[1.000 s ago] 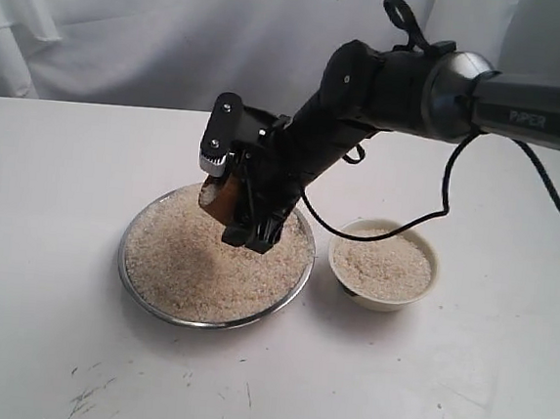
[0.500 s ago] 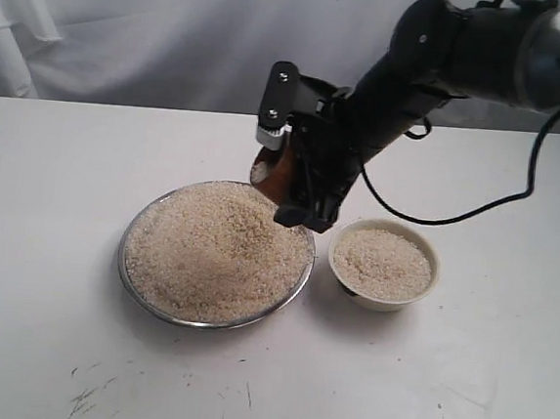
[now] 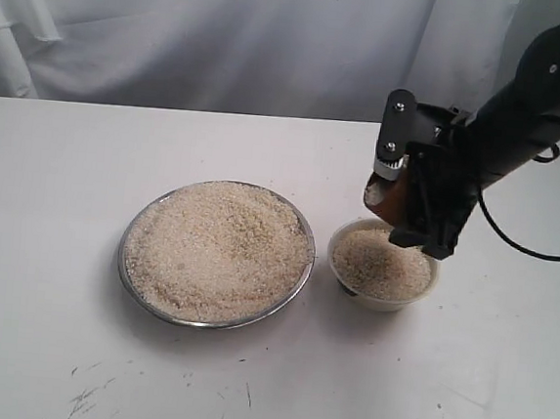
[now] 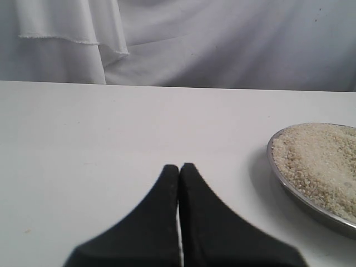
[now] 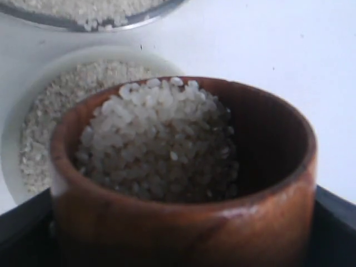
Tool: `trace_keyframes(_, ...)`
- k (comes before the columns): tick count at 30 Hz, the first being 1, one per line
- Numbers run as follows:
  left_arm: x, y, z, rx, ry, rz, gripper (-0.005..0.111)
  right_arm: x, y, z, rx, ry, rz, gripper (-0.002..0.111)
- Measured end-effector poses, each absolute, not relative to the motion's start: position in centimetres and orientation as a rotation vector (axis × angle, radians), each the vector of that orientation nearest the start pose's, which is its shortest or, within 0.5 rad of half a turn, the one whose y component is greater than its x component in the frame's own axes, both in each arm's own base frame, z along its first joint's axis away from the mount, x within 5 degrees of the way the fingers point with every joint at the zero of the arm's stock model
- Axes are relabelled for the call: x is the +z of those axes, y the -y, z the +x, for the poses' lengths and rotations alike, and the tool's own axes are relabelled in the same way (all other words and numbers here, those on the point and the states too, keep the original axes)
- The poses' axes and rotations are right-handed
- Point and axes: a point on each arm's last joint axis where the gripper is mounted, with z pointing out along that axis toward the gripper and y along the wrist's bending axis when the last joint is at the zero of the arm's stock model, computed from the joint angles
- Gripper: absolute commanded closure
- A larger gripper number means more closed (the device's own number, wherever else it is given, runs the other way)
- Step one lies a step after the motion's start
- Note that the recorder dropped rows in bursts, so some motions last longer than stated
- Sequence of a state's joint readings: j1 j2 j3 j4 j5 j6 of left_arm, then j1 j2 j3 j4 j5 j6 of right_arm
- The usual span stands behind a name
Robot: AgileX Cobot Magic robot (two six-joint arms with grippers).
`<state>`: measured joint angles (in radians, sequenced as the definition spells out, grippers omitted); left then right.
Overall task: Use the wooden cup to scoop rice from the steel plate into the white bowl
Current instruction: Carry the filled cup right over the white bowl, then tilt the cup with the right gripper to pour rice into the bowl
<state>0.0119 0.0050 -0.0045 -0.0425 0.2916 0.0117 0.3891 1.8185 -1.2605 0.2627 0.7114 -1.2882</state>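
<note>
**Loaded cup held over the bowl (exterior and wrist views)**

On the white bench [image 3: 55, 200], the steel plate [image 3: 211, 323] sits heaped with rice [image 3: 218, 248]. The white bowl [image 3: 380, 299] stands just beside it at the plate's 3 o'clock, not quite touching, and is itself nearly full of grains. The right claw [image 3: 411, 194] is clamped on the wooden cup [image 3: 383, 201], one finger on each side of it. It holds the cup above the bowl's 12 o'clock rim, clear of the grains below. The cup is tilted, with its mouth towards about 10 o'clock in the exterior view. The right wrist view shows its dark inside filled with rice; whether any grains are spilling out is hard to tell. The left claw [image 4: 179, 172] is held well above bare bench with its fingers pressed together, the plate's edge at its 3 o'clock.
</note>
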Motion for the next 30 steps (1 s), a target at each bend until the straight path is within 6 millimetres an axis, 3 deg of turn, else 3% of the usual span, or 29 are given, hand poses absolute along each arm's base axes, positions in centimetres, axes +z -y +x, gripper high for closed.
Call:
trace_keyframes(10,18.8,0.0,5.5,-0.023,-1.775,-0.028,0.107,21.1,-13.6,33.9,-0.282,-1.971,-1.954,0.108)
trace_keyframes(18,18.8,0.0,5.5,-0.023,-1.775,-0.028,0.107,21.2,-15.2,33.1,-0.312,-1.918,-2.026,0.108)
trace_keyframes(30,18.8,0.0,5.5,-0.023,-1.775,-0.028,0.107,21.1,-15.2,32.7,-0.396,-1.952,-2.066,0.108)
